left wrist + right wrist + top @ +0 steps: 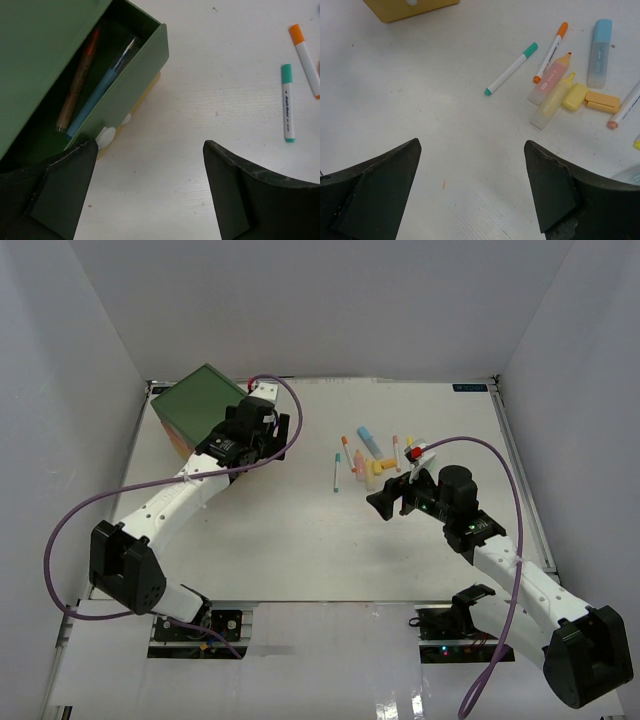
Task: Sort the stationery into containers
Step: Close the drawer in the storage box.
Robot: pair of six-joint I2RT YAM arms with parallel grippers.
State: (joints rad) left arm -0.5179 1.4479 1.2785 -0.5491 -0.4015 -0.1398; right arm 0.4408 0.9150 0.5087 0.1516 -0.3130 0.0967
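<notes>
L wrist cam shows us what top view hides: green drawer (135,75) pulled out, blue pen (97,97) + brown pen (77,85) inside. L claw (149,150) and R claw (471,145) both spread, empty. Other markers (377,468) lie mid-worktop (300,540), right of chest (200,400).

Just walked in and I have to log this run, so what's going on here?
Two robot arms are sorting stationery into a small chest of drawers. The left end effector hovers open and empty beside the green drawer, which is pulled out and holds a blue pen and a brownish pen. The right end effector is open and empty above the table, near the loose markers not yet sorted.
</notes>
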